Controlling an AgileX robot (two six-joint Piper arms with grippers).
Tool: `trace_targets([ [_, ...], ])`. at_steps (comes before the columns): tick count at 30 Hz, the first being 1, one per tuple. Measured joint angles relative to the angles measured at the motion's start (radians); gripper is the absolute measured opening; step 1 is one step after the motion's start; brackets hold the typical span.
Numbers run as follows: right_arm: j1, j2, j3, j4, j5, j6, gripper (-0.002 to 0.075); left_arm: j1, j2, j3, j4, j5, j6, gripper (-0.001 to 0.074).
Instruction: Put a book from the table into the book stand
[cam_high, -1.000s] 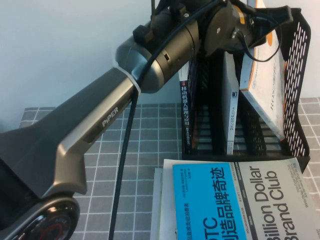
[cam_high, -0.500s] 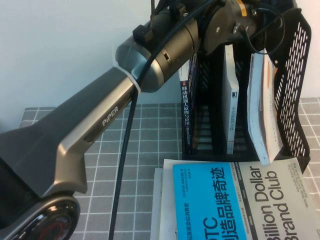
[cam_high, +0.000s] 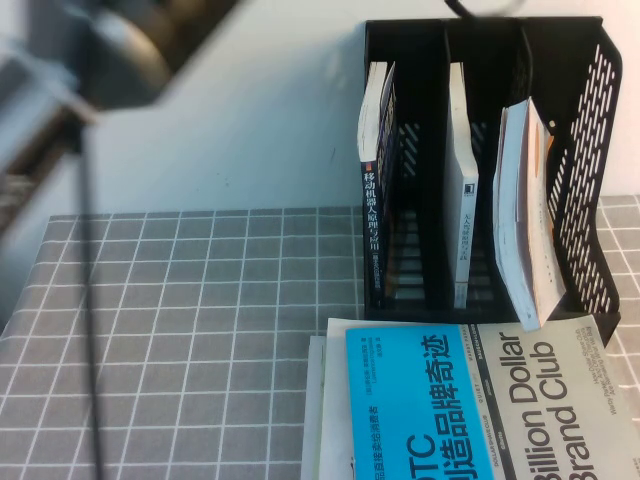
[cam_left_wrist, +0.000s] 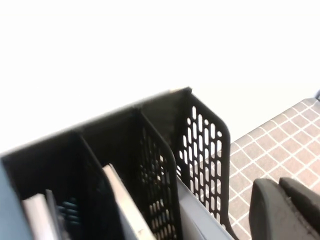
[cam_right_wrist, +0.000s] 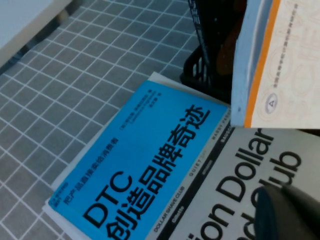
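Now white book (cam_high: 525, 220) leaning in book stand (cam_high: 585, 150), left claw (cam_left_wrist: 285, 207) beside it, right claw (cam_right_wrist: 290, 212) over table books.

High view: raised, angled down at the tabletop (cam_high: 200, 330). Wrist views: close in. All three share the book stand (cam_high: 585, 150).

A blurred grey arm (cam_high: 110, 50) trails a thin black cable (cam_high: 90, 330).

The book stand (cam_high: 585, 150) sits at the bench's (cam_high: 200, 330) far right corner, one book upright in its left slot (cam_high: 378, 180), one in the middle (cam_high: 462, 190), and one leaning in the right (cam_high: 525, 220). Two books (cam_high: 400, 410) (cam_high: 560, 400) lie flat at the near right edge, before it.
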Motion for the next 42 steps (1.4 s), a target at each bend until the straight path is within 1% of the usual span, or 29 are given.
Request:
trace_targets([
  [2,0.005,0.084,0.0,0.05,0.007,-0.063,-0.0003,0.0,-0.047,-0.002,0.0,0.035,0.033,0.0001],
  [4,0.033,0.168,0.0,0.076,0.007,-0.109,-0.0003,0.0,-0.091,-0.004,0.002,0.069,0.056,0.0001],
  [6,0.092,0.253,0.0,0.097,-0.015,-0.145,-0.0003,0.0,-0.133,-0.006,0.019,0.097,0.062,0.0001],
  [9,0.21,0.357,0.0,0.151,-0.088,-0.214,-0.0003,0.0,-0.18,-0.008,0.038,0.137,0.068,0.0001],
  [12,0.308,0.447,0.0,0.287,-0.207,-0.335,-0.0003,0.0,-0.2,-0.008,0.056,0.175,0.077,0.0001],
  [14,0.341,0.485,0.0,0.419,-0.282,-0.443,-0.0003,0.0,-0.207,-0.008,0.075,0.204,0.079,0.0001],
  [15,0.348,0.501,0.0,0.492,-0.309,-0.511,-0.0003,0.0,-0.207,-0.008,0.09,0.222,0.08,0.0001],
  [17,0.353,0.519,-0.007,0.563,-0.342,-0.615,-0.0003,0.0,-0.207,-0.008,0.116,0.256,0.081,0.0001],
  [21,0.355,0.54,-0.053,0.601,-0.354,-0.702,-0.0003,0.001,-0.207,-0.008,0.161,0.313,0.083,0.0001],
  [28,0.357,0.543,-0.193,0.609,-0.399,-0.722,-0.0003,0.001,-0.207,-0.008,0.172,0.346,0.083,0.0],
  [36,0.357,0.545,-0.295,0.631,-0.628,-0.714,-0.0003,0.001,-0.207,-0.008,0.195,0.404,0.087,-0.0001],
  [39,0.357,0.545,-0.319,0.636,-0.691,-0.714,-0.0003,0.001,-0.207,-0.008,0.222,0.408,0.087,-0.0001],
  [42,0.355,0.545,-0.345,0.64,-0.699,-0.7,-0.0003,0.001,-0.207,-0.008,0.241,0.408,0.087,-0.0002],
])
